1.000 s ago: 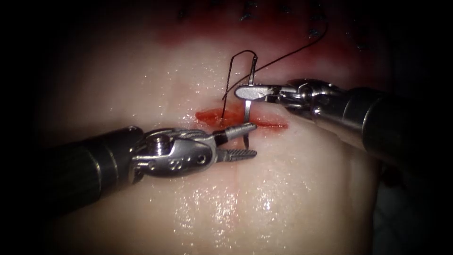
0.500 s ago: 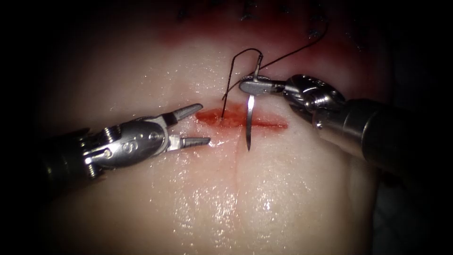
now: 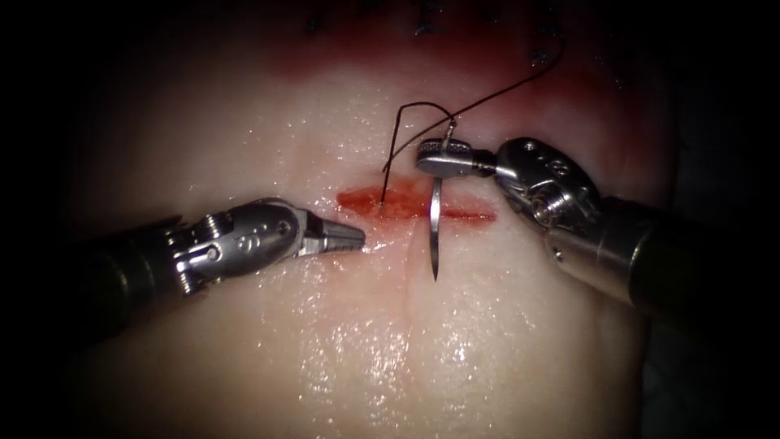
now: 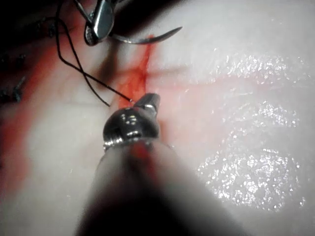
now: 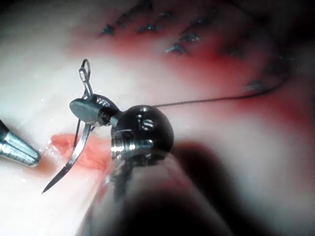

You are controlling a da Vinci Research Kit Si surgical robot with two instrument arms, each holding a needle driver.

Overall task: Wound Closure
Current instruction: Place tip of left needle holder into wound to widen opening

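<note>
A: Item one, endoscope view. Right pincer?

B: Right pincer (image 3: 443,156), entering from the right, clamped on the needle (image 3: 435,232) near its thread end, just above the cut (image 3: 414,207). The needle's long axis runs nearly straight down from the pincer, across the cut, with the point free over the tissue (image 3: 406,341) below the cut. Not in the tissue.

A: Thread?

B: Thread (image 3: 487,96) leaves the needle's tail, arches left and enters the tissue at the cut's left part; a second run trails off toward the tissue's upper right edge. Red fluid (image 3: 382,202) lies along the cut.

A: Left pincer?

B: Left pincer (image 3: 345,238), closed, holding nothing, tip just below the cut's left end. It has drawn back leftward from the needle and shut since a second ago, while the right one has swung the needle point lower. The needle's point lies to its right, near but apart; the right arm is the nearer, being on it.

A: Item two, left wrist view.

B: Left pincer (image 4: 149,103), closed and empty, pointing at the cut (image 4: 138,78). Beyond it, the right pincer (image 4: 101,22) with the needle (image 4: 147,38) curving away sideways above the tissue.

A: Item three, right wrist view.

B: Right pincer (image 5: 86,110) gripping the needle (image 5: 74,157) near its tail; point free over the tissue. Left pincer (image 5: 17,146) tip nearby, apart. Containers: none.
</note>
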